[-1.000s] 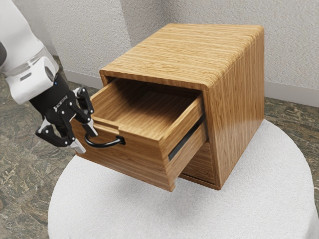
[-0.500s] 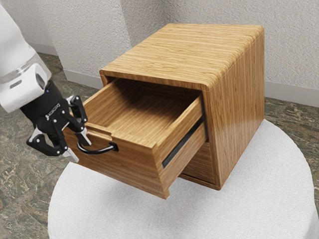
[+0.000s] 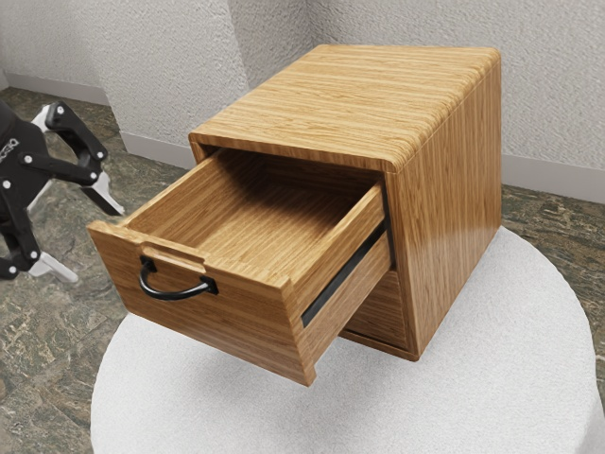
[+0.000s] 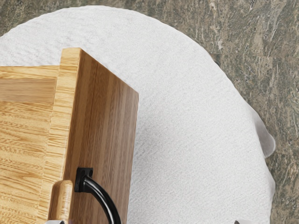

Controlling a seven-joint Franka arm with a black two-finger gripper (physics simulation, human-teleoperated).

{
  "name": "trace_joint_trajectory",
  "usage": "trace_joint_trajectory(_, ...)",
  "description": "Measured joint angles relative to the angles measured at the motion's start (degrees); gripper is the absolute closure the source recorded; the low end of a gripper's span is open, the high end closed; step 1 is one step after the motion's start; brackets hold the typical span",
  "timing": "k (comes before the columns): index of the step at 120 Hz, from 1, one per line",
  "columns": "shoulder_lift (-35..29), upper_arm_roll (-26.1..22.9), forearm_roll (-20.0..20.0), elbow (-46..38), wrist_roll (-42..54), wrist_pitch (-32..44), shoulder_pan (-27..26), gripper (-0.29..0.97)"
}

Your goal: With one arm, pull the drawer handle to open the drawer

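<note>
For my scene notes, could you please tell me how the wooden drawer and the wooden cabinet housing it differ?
The striped-wood drawer is open-topped and empty; the boxy striped-wood cabinet has a solid top. The drawer carries a curved black handle; the cabinet shows none. Both share the same grain.

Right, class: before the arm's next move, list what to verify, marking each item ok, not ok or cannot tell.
1. The drawer is pulled well out of the cabinet: ok.
2. The handle is free, with nothing gripping it: ok.
3. The gripper is open and off the handle: ok.
4. The cabinet stands upright on the table: ok.
5. The drawer has reached its end stop: cannot tell.
</note>
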Motion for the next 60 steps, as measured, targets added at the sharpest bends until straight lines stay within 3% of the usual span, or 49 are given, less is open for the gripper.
trace_joint_trajectory(8,6.7,-0.8,1.2,10.5,-1.6,-1.6,1.4,0.12)
trace_joint_trajectory(18,12.9,-1.3,2.5,19.0,-5.9,-2.8,7.8,0.08)
trace_joint_trajectory(28,15.5,-1.3,5.5,20.9,-12.2,-3.7,11.7,0.05)
trace_joint_trajectory(48,18.2,-2.9,9.4,21.3,-24.6,-5.7,13.0,0.02)
trace_joint_trajectory(60,25.3,-0.9,9.9,21.4,-30.6,-6.5,13.2,0.01)
